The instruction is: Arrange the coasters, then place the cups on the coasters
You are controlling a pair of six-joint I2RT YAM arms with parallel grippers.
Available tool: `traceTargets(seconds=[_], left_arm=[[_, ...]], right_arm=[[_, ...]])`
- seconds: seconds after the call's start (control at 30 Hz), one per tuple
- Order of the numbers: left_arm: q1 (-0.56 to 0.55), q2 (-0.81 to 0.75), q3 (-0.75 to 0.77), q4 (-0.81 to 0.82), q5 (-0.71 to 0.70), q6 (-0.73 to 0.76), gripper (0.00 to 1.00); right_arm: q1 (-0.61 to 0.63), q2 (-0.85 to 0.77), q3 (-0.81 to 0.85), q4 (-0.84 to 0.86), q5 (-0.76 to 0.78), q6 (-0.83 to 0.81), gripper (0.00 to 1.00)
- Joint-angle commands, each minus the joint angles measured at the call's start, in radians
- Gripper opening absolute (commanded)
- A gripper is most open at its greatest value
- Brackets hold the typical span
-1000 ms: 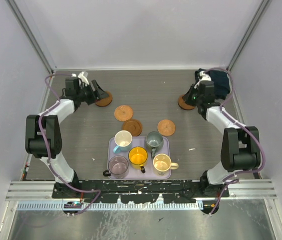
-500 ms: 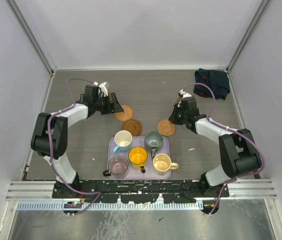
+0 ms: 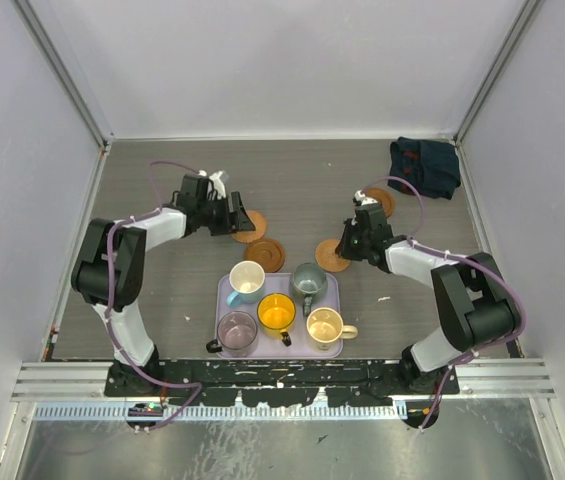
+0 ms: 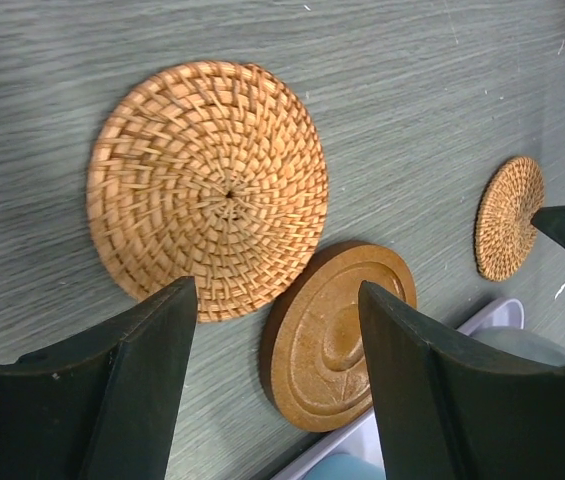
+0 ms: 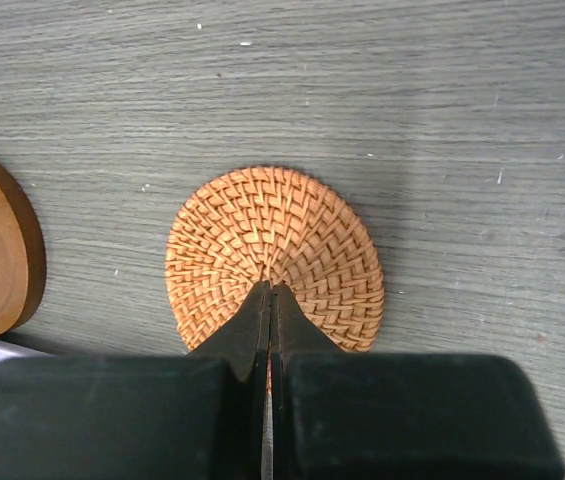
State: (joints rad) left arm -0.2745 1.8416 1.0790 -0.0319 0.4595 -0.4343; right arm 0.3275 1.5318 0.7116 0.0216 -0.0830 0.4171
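Coasters [image 3: 265, 253] loose on table [image 3: 302, 180], unaligned. My left tool [image 4: 274, 295] released, spread above woven coaster [image 4: 207, 190], likely to grab it. My right tool [image 5: 269, 295] clenched, empty, tips over second woven coaster [image 5: 274, 250], probably to slide it. Cups [image 3: 277, 312] wait on tray [image 3: 337, 298].

A robot test cell in a lab, not a home: the left arm [image 3: 112, 270] and the right arm [image 3: 467, 300] are bolted to an aluminium rail [image 3: 282, 378] at the near edge of a grey wood-grain table [image 3: 292, 185]. Plain pale walls [image 3: 282, 70] box it in on 3 sides, with metal frame posts [image 3: 62, 70] at the corners. Purple cables [image 3: 162, 166] loop along the arms. Household props lie staged: a lavender tray [image 3: 337, 295] of 5 mugs [image 3: 276, 312], round coasters [image 3: 265, 253], a dark cloth [image 3: 425, 165]
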Motion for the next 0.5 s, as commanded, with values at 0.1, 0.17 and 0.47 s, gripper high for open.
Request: traceTargets(seconds=[0.1,0.17,0.47], left_arm=[[-0.019,0.022,0.032,0.047,-0.014,-0.012,0.66],[-0.019,0.035,0.033,0.04,-0.037,-0.017,0.66],[-0.02,0.092,0.084,-0.037,-0.11,-0.014,0.66]], right_arm=[[0.003,0.018,0.011,0.033,0.031,0.017,0.01],[0.003,0.024,0.017,0.027,0.043,0.021,0.01],[0.004,0.11,0.07,0.009,0.091,0.038,0.01]])
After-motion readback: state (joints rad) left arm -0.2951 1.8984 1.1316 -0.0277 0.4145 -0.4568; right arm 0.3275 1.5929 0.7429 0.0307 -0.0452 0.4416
